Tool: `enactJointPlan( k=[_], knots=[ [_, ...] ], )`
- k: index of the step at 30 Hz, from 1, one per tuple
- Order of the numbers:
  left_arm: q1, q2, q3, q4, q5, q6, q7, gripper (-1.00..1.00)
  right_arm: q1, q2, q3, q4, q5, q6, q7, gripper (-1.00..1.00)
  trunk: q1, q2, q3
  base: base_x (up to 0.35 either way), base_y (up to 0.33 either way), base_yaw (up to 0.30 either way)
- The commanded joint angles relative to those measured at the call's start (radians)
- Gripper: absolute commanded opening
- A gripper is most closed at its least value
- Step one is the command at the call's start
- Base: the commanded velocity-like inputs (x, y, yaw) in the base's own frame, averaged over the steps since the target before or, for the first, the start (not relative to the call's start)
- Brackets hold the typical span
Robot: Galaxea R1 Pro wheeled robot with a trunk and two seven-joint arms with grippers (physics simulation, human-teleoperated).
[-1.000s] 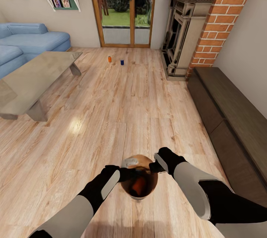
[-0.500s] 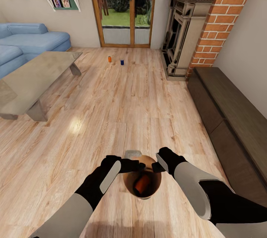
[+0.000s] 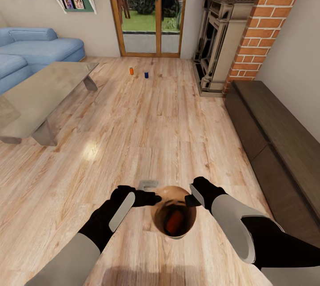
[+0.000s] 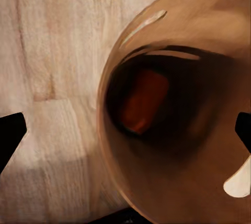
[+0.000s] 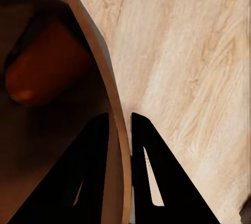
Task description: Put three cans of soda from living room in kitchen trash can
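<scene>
Soda cans remaining, one orange [image 3: 131, 71] and one blue [image 3: 146, 74], stand upright on the floor far ahead near the glass doors. My right end effector [image 3: 192, 198] pinches the bin's rim [image 5: 107, 85]; my left end effector [image 3: 153, 198], fingers spread, hovers beside it, freer to reach. One orange can [image 3: 175, 220] lies tilted inside.

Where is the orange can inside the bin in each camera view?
Head view: orange can low centre, inside the bin.
Left wrist view: orange can deep in the bin.
Right wrist view: orange can beyond the jaws.
Shared landmark: the bin's tan rim.
</scene>
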State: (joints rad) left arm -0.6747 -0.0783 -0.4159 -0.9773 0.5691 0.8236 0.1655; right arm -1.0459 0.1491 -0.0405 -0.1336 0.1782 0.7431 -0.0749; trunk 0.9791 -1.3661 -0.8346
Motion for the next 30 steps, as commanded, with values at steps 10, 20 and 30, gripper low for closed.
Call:
enactJointPlan(
  k=[10, 20, 30],
  knots=[
    [0.0, 0.076, 0.003, 0.002, 0.004, 0.0, 0.002, 1.0, 0.0, -0.016, -0.01, 0.0, -0.019, -0.002, 0.007, -1.0, 0.0, 0.0, 0.0, 0.0, 0.0, 0.0],
    [-0.004, 0.105, 0.03, 0.148, 0.008, -0.011, 0.025, 1.0, 0.0, -0.031, -0.01, -0.002, -0.021, -0.002, 0.009, -1.0, 0.0, 0.0, 0.0, 0.0, 0.0, 0.0],
    [-0.005, 0.11, 0.134, 0.423, -0.001, -0.076, 0.023, 1.0, 0.0, -0.039, -0.008, -0.005, -0.021, -0.007, 0.011, -1.0, 0.0, 0.0, 0.0, 0.0, 0.0, 0.0]
  ],
)
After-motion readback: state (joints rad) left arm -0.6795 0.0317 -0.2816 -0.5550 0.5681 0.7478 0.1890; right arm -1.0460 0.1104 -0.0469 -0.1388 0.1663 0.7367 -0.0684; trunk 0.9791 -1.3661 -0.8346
